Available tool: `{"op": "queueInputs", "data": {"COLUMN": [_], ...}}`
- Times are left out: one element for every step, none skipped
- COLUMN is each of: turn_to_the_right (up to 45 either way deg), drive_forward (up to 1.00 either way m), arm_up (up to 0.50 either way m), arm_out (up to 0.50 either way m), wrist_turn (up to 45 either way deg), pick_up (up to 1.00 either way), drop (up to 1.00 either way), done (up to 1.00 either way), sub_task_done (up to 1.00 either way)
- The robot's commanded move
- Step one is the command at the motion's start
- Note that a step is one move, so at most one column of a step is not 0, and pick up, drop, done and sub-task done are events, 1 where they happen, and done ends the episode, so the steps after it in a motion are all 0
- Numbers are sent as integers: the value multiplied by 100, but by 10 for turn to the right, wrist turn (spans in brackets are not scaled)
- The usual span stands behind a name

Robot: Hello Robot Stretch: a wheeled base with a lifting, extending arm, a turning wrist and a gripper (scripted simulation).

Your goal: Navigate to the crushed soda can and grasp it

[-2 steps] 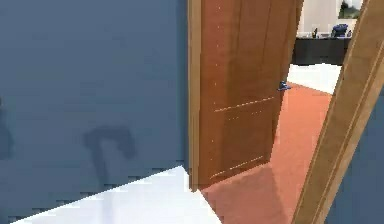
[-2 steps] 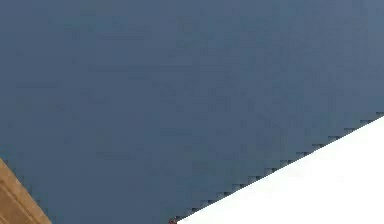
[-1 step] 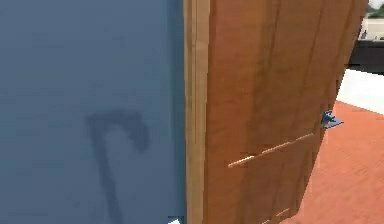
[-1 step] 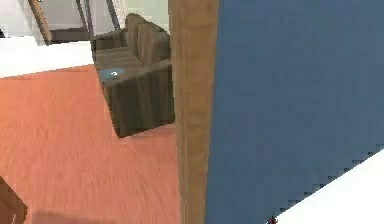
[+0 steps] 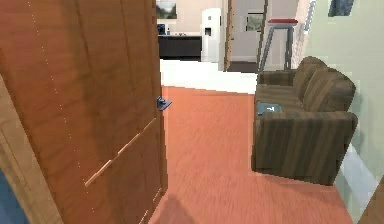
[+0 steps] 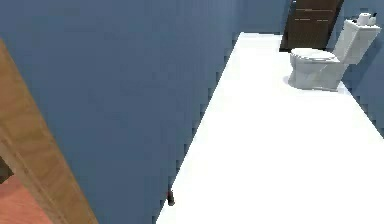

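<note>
A small teal and white thing (image 5: 268,107) lies on the seat of a brown striped sofa (image 5: 305,125) at the forward view's right. Its shape is too small to name. An orange-red floor (image 5: 210,150) runs from the doorway toward the sofa.
A wooden door (image 5: 85,100) with a metal handle (image 5: 163,103) stands close on the forward view's left. Beyond lie a white floor, a dark counter (image 5: 180,45), a white appliance (image 5: 211,35) and a red-seated stool (image 5: 281,40). The arm side view has a blue wall (image 6: 130,90), a white floor and a toilet (image 6: 322,62).
</note>
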Motion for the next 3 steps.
{"op": "queueInputs", "data": {"turn_to_the_right": [120,0,-90], "drive_forward": [0,30,0], "arm_up": [0,0,0], "arm_out": [0,0,0], "wrist_turn": [0,0,0], "pick_up": [0,0,0], "drop": [0,0,0], "done": [0,0,0], "sub_task_done": [0,0,0]}}
